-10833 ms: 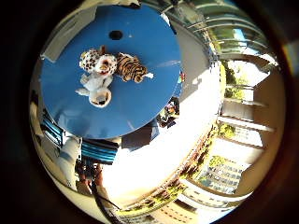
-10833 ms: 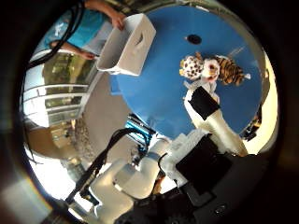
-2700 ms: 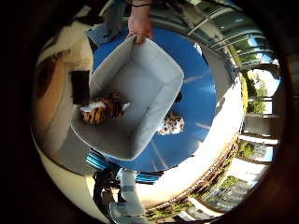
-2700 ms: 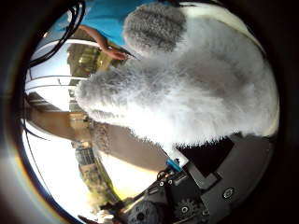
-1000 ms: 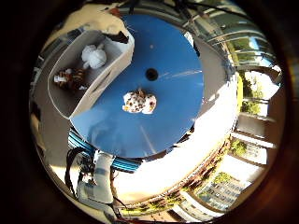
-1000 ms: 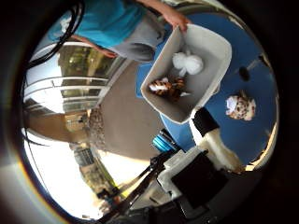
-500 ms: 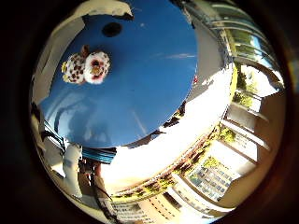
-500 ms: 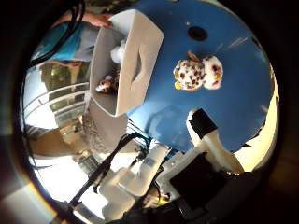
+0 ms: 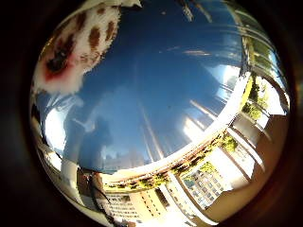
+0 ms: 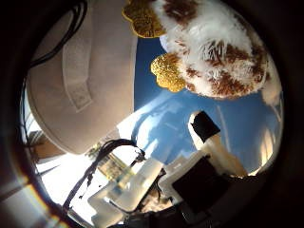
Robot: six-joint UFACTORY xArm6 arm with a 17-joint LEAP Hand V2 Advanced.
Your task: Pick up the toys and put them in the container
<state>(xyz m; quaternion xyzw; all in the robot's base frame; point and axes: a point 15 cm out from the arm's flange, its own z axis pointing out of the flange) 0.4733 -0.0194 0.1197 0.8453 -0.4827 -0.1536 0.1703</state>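
A white plush toy with brown spots and gold paws [image 10: 213, 57] lies on the round blue table [image 9: 165, 94], close under my palm. Its spotted head with a reddish snout [image 9: 75, 47] also shows in the little finger side view. My hand [image 10: 204, 175] hovers just over the toy, open. One white finger with a black tip [image 10: 203, 129] points straight toward the toy without touching it. The grey fabric container [image 10: 80, 80] stands right beside the toy, with only its outer wall and a strap showing. Its inside is hidden.
The table's rim [image 9: 189, 151] runs close by, with a drop beyond it to paving and buildings [image 9: 203, 184]. The container wall stands near the toy's gold paws.
The hand has dropped toward the table, so the spotted toy now fills much more of both views, and the container wall much more of the thumb side view. The toy itself lies where it was.
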